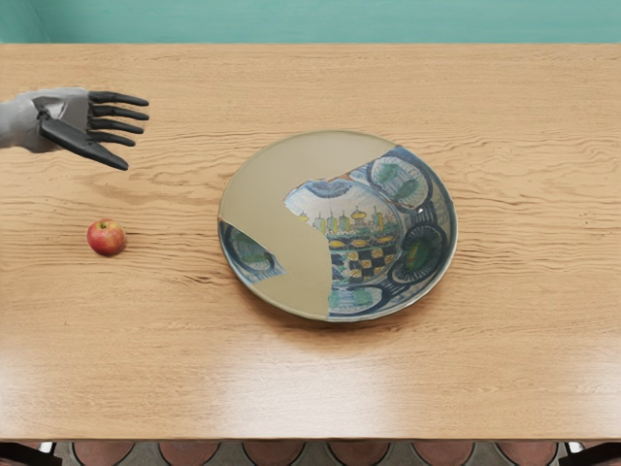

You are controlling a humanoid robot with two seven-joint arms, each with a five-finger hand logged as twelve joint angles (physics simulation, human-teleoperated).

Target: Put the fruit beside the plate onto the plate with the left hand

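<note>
A small red apple (pixel 106 237) lies on the wooden table, left of the plate and apart from it. The plate (pixel 272 189) is round, with a blue, green and yellow pattern, partly covered by a tan sheen. My left hand (pixel 109 123) comes in from the left edge, hovering above and behind the apple. Its black fingers (pixel 118 113) are spread and hold nothing. The right arm does not show.
The wooden table (pixel 310 369) fills the view, with its front edge near the bottom. A teal wall runs along the back.
</note>
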